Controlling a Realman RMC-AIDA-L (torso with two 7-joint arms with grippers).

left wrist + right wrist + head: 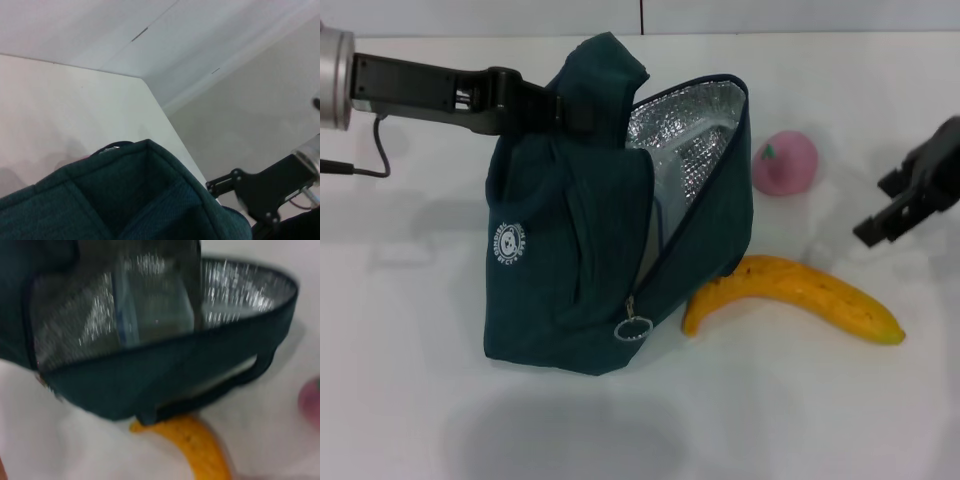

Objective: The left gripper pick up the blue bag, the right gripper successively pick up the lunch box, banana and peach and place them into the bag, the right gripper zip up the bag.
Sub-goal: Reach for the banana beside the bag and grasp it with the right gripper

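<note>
Held blue bag (580,250) open by top flap in clamped left gripper (552,108); lunch box (155,305) inside. Right gripper (910,200), seemingly empty, fingers open, near table's right edge: best grasped banana (800,295) mid-length.

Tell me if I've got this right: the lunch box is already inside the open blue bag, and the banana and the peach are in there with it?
Not quite. The lunch box is inside the open blue bag, as the right wrist view shows. But the head view shows the banana and the peach lying on the table beside the bag, not in it.
</note>
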